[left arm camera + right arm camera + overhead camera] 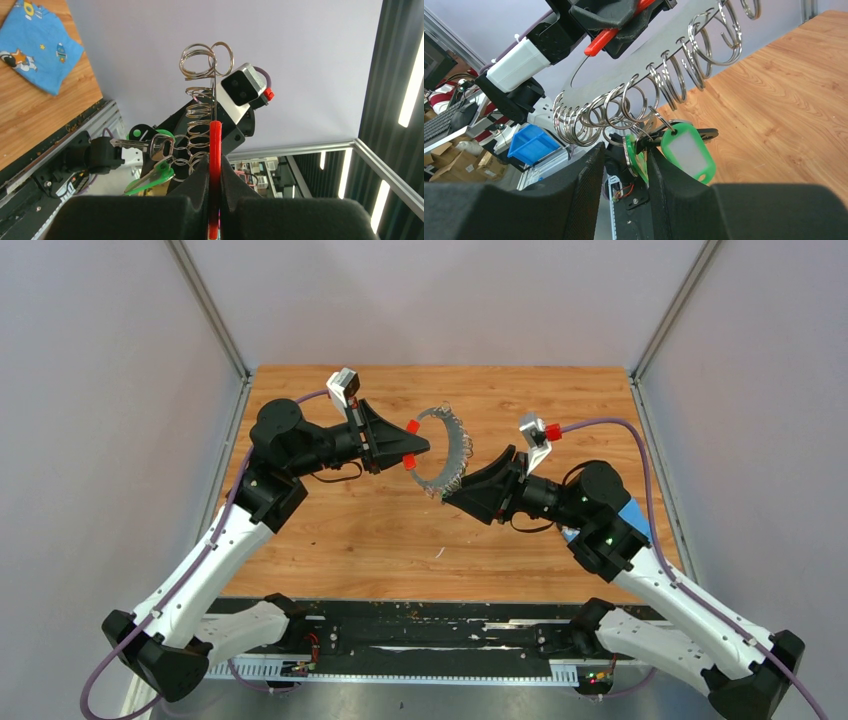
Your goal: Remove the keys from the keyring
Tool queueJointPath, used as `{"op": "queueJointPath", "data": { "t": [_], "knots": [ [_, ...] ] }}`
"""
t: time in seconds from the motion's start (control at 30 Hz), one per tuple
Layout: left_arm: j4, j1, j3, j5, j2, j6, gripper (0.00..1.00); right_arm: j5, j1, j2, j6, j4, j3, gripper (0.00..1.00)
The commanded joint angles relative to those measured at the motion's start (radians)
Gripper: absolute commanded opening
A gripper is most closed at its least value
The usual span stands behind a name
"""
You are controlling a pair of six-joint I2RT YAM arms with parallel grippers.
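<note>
Worktop (350,530): wood-grain board, walled by plain grey panels with metal posts at the far corners. A blue cloth (35,45) lies flat near its right edge, partly under the right arm. Left fingers (418,445): you have them closed tight on the red sleeve (215,145) of the keyring (458,445), with the sleeve showing on either side of the tips. Keyring: held in the air above the middle of the worktop, between the two arms. It is strung with many small split rings (624,107), which give its rim a toothed look. The keys (161,149): they hang in a cluster from the lower arc, on the side towards the right arm, together with a green tag (686,152). Right fingers (455,492): they stand narrowly apart at that lower arc, and a green piece sits in the gap between them. You cannot tell from these views whether they pinch it. Left arm: it reaches in from the left, forearm level, fingers pointing right. Right arm: it reaches in from the right, bent at the elbow, fingers pointing left and slightly away from the bases, facing the left fingers across the ring.
</note>
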Motion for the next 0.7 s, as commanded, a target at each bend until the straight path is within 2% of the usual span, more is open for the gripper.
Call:
{"op": "queueJointPath", "data": {
  "t": [0.0,0.37,0.67],
  "knots": [
    [-0.013,-0.001,-0.007,0.027,-0.024,-0.028,0.0,0.025,0.018,-0.016,-0.02,0.054,-0.024,0.39],
    [-0.012,0.0,-0.011,0.024,-0.023,-0.026,0.0,0.006,0.038,0.005,0.022,0.134,-0.057,0.34],
    [-0.012,-0.001,-0.016,0.022,-0.018,-0.023,0.0,0.04,0.045,-0.061,0.03,0.103,-0.091,0.34]
  ]
}}
